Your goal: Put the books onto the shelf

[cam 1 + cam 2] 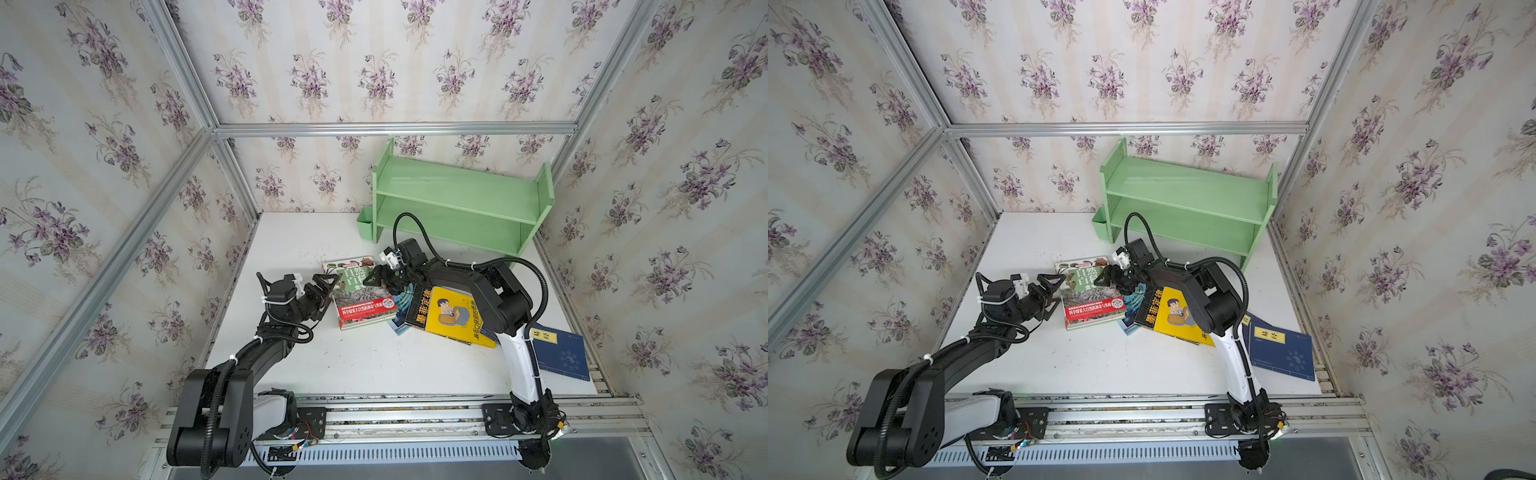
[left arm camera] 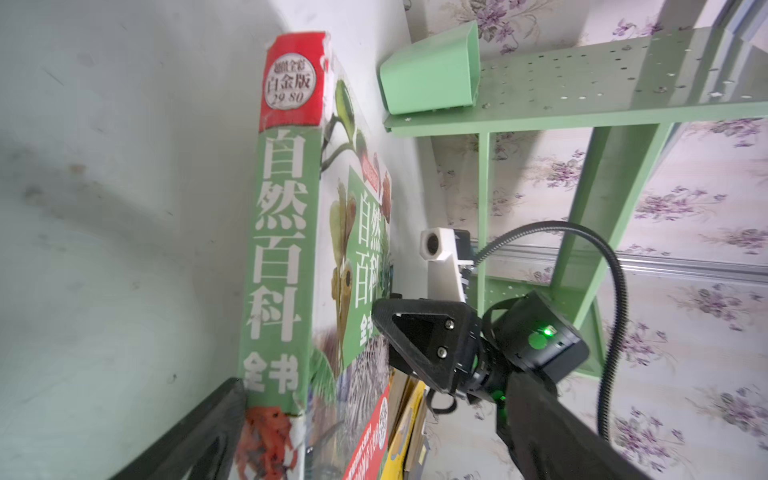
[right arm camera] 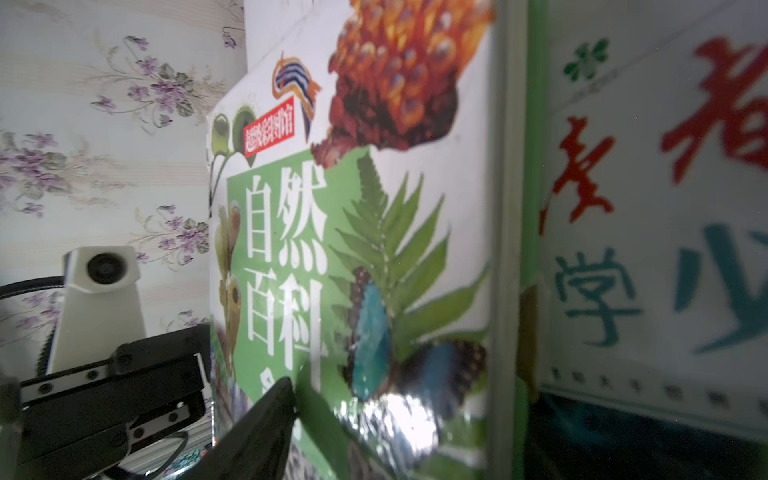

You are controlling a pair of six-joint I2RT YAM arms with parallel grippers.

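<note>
The thick green nature book with the red band [image 1: 360,297] lies flat on the white table [image 1: 332,365]. Its right side rests on the messy pile of other paperback books [image 1: 453,316]. The pale green wooden shelf [image 1: 457,195] stands behind them, and no book is on it yet.

The left gripper [image 1: 328,293] sits just beside the book's spine. Its jaws are wide apart and hold nothing. The right gripper [image 1: 373,279] is at the other long edge. One black finger [image 3: 253,428] lies on the shiny cover, but I cannot tell if the jaws are squeezing the book.

This book looks fat and heavy, with a bendy, slippery cover. I think it is best held across the thick spine, so the pages stay shut and it does not droop or slide.
</note>
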